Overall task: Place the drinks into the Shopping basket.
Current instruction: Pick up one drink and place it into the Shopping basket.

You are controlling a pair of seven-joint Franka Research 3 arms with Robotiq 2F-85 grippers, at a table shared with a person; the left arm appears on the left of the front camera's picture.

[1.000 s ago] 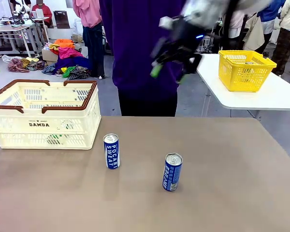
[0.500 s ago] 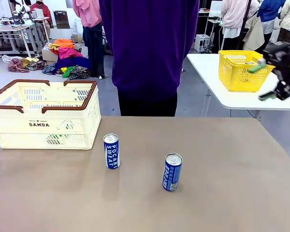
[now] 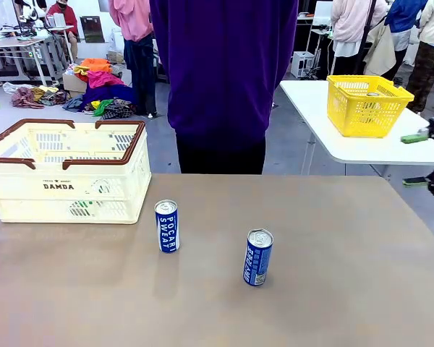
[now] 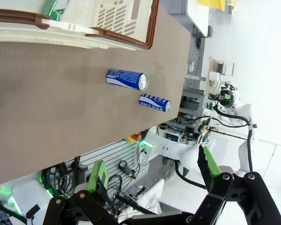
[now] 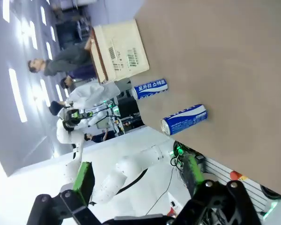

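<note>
Right end effector (image 3: 418, 159) has drifted lower at far right, spread wide; left end effector (image 4: 152, 168) likewise spread.

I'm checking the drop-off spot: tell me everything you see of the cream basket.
The cream basket is latticed plastic, with brown handles lying along its rim and black DAMDA lettering on the near wall. It sits upright at the brown table's far left. A green can lies inside, seen through the lattice. The nearest blue can stands apart.
</note>
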